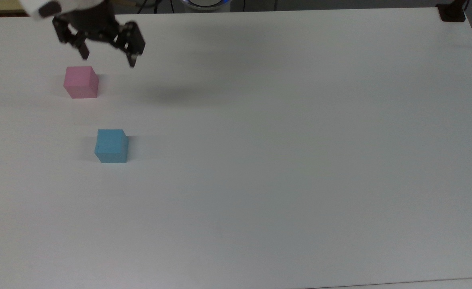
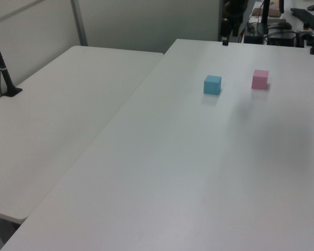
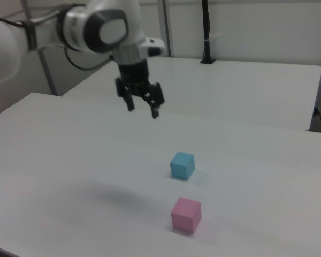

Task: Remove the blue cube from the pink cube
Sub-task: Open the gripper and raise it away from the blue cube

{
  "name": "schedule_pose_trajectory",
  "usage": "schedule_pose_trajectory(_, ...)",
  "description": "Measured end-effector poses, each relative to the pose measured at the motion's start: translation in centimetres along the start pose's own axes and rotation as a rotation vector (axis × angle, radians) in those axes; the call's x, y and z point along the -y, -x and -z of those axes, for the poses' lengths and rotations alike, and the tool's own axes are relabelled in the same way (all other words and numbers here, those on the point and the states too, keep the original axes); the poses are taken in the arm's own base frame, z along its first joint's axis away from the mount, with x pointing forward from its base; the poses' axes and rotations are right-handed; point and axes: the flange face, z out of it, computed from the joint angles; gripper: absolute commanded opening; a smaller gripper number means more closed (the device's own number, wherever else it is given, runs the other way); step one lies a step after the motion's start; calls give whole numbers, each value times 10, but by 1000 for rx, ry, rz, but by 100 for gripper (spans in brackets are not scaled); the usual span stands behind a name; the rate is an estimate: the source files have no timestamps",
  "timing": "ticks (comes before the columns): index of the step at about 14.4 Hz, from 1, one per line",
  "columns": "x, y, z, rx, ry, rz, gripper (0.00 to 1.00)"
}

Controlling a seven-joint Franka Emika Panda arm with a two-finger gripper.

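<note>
With the blue cube point(image 1: 111, 145) sitting on the table point(image 1: 300, 140) apart from the pink cube point(image 1: 81, 82), the empty, wide-spread gripper point(image 1: 108, 56) hangs high, and only a careless low sweep risks knocking either.

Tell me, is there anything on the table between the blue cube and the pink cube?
No. In the top view, only bare white table lies between the blue cube and the pink cube.

Even overhead light, soft shadows, slightly hazy.
</note>
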Motion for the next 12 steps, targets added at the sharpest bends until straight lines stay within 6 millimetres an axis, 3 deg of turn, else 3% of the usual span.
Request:
schedule_pose_trajectory(5, 24, 43, 59, 25, -32, 20, 100)
schedule_pose_trajectory(7, 32, 52, 66, 22, -33, 36, 100)
schedule_pose_trajectory(12, 39, 53, 60, 28, -33, 73, 100)
